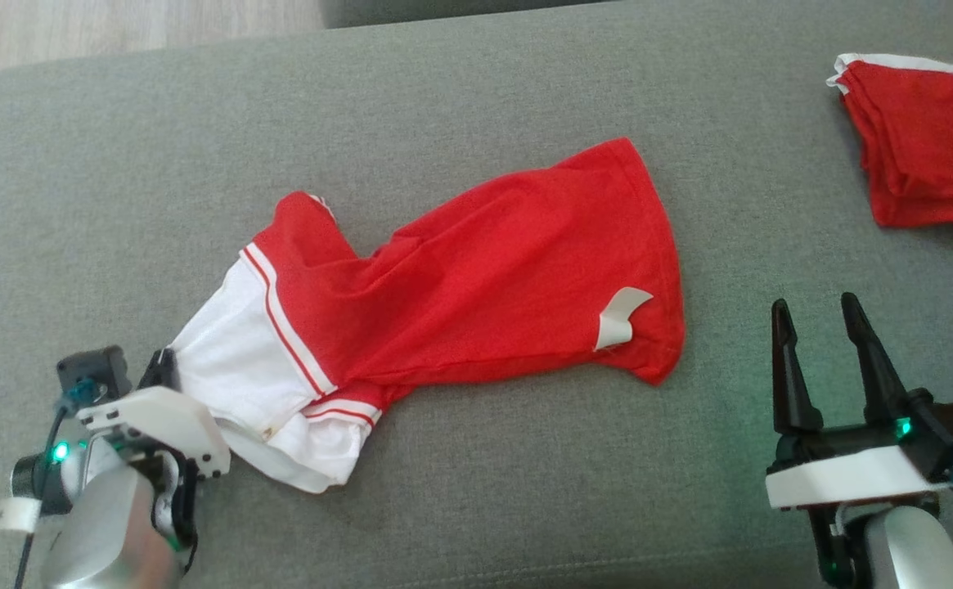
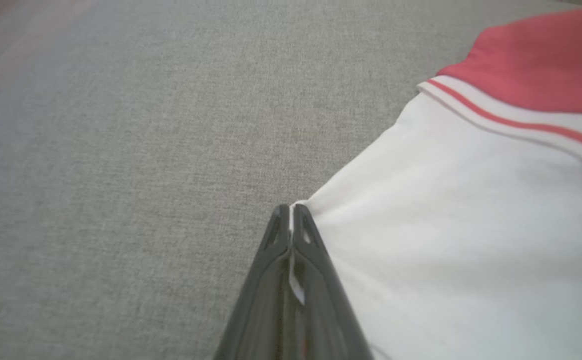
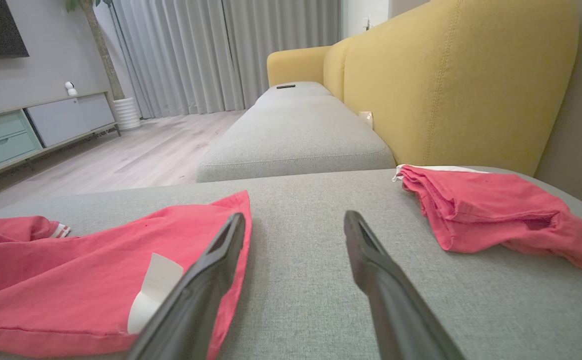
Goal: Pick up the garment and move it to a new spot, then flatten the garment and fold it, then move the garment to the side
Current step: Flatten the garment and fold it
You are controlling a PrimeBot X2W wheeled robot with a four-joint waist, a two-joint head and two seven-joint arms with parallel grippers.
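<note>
Left gripper (image 2: pixel 291 214) pinches rumpled red-white garment (image 1: pixel 476 270).

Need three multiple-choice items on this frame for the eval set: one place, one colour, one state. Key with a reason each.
1. In the head view, where on the grey cushion does the spare red cloth lie?
A. upper right
B. lower left
C. dead centre

2. What colour is the part of the shirt at the left end effector?
A. red
B. white
C. grey

3. How is the right end effector?
A. shut on the shirt
B. shut on a label
C. open, holding nothing

Key:
1 A: it sits in the upper right corner, apart from the shirt.
2 B: the left wrist view shows it pinched shut on the white edge.
3 C: its jaws stand apart over bare cushion, beside the shirt's hem.
</note>
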